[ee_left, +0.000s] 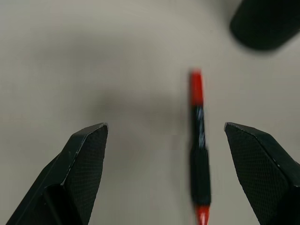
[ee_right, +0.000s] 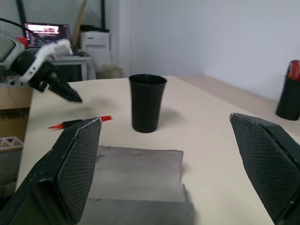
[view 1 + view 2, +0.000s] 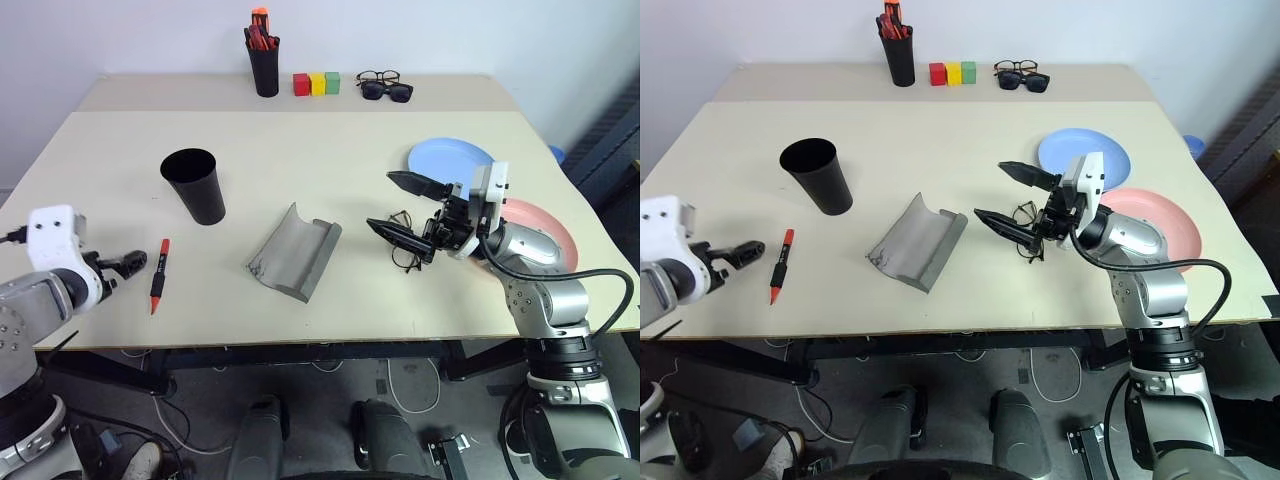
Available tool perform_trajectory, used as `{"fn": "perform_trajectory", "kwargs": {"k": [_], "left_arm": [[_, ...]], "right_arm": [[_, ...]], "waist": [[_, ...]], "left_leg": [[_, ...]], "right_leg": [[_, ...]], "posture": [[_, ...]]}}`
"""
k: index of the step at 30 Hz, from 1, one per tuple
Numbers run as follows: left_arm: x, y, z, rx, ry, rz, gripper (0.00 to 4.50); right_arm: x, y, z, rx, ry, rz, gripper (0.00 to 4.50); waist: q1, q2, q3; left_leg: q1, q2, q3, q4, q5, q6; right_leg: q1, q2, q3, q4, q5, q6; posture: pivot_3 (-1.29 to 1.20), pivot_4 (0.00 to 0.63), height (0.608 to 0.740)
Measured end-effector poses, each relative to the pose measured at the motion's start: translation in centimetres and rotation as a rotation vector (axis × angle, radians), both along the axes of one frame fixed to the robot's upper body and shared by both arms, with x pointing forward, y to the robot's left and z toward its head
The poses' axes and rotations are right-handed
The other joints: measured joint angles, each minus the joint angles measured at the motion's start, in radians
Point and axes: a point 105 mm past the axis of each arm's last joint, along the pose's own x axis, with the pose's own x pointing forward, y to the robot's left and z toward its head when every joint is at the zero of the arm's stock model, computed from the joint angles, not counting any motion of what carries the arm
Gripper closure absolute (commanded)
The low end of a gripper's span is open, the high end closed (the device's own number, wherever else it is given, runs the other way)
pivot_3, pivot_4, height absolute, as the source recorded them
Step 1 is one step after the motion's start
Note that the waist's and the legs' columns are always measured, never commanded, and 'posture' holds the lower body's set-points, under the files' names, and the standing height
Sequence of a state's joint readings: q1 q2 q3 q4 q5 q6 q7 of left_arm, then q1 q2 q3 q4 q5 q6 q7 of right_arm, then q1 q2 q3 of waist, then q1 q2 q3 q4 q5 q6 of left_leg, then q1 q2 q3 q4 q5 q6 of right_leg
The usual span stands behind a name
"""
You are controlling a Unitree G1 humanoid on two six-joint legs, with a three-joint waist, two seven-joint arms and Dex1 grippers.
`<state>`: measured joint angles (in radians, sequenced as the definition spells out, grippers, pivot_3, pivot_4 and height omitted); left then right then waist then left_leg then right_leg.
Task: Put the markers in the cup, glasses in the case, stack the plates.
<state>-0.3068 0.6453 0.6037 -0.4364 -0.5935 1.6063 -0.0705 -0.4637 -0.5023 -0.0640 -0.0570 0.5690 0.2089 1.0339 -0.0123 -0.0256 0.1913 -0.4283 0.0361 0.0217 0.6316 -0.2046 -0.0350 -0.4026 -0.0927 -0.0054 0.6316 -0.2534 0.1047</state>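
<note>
A red marker (image 3: 158, 275) with a black middle lies near the table's front left edge. My left gripper (image 3: 127, 264) is open just to its left; in the left wrist view the marker (image 1: 197, 140) lies between the spread fingers (image 1: 86, 159), closer to one. The black cup (image 3: 195, 185) stands upright behind it. The grey case (image 3: 295, 252) lies open at mid-table. The wire-rimmed glasses (image 3: 403, 243) lie right of the case, partly under my open right gripper (image 3: 400, 210), which holds nothing. The blue plate (image 3: 450, 158) and the pink plate (image 3: 548, 232) lie apart at the right.
At the back stand a black pen holder (image 3: 264, 62) with red-orange pens, three coloured blocks (image 3: 316, 83) and two more pairs of glasses (image 3: 385, 86). The right arm reaches over the pink plate. Bare tabletop lies between the cup and the blue plate.
</note>
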Motion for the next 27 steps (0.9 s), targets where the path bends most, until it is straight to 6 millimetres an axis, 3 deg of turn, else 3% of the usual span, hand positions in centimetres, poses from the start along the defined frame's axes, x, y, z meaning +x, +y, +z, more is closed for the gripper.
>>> {"fn": "perform_trajectory", "kwargs": {"k": [5,11,18,21,25,27], "left_arm": [[0.6,-1.1,-2.6,-0.028,0.095,0.013,0.44],[2.3,-2.1,-2.7,-0.016,0.104,0.055,0.44],[3.1,-2.7,-2.8,-0.009,0.12,0.064,0.44],[3.3,-3.1,-3.0,-0.011,0.121,0.074,1.27],[3.3,-3.4,-3.0,-0.012,0.119,0.078,3.12],[3.3,-3.7,-3.0,-0.015,0.116,0.068,3.12]], "right_arm": [[-1.6,-0.7,-2.1,-0.069,0.066,0.07,0.0],[-4.1,-0.5,-3.9,-0.212,0.097,0.236,0.0],[-5.0,0.5,-4.5,-0.25,0.083,0.321,0.0],[-5.2,0.4,-4.6,-0.253,0.076,0.333,0.0],[-5.5,0.4,-4.8,-0.256,0.07,0.345,0.0],[-5.5,0.4,-4.8,-0.258,0.063,0.345,0.0]], "waist": [[0.002,0.0,0.0],[0.0,0.0,0.0],[0.003,0.001,-0.001],[0.005,0.002,-0.001],[0.002,0.003,-0.002],[0.001,0.003,-0.002]], "left_leg": [[0.0,0.0,0.001,0.0,0.0,0.0],[0.001,0.0,0.001,0.0,0.0,0.0],[0.003,-0.001,0.0,0.0,0.0,0.0],[0.003,-0.001,0.0,0.0,0.0,0.0],[0.004,-0.001,0.0,0.0,0.0,0.0],[0.004,-0.001,0.0,0.0,0.0,0.0]], "right_leg": [[0.001,-0.001,0.0,-0.002,0.0,0.0],[0.001,0.0,0.001,-0.001,0.0,0.0],[0.003,-0.001,0.001,-0.001,0.0,0.0],[0.004,-0.001,0.001,-0.001,0.0,0.0],[0.005,-0.001,0.001,-0.001,0.0,0.0],[0.005,-0.001,0.001,-0.001,0.0,0.0]], "posture": [[0.0,0.15,0.74],[0.0,0.15,0.74],[0.0,0.15,0.74],[0.0,0.15,0.74],[0.0,0.15,0.74],[0.0,0.15,0.74]]}}
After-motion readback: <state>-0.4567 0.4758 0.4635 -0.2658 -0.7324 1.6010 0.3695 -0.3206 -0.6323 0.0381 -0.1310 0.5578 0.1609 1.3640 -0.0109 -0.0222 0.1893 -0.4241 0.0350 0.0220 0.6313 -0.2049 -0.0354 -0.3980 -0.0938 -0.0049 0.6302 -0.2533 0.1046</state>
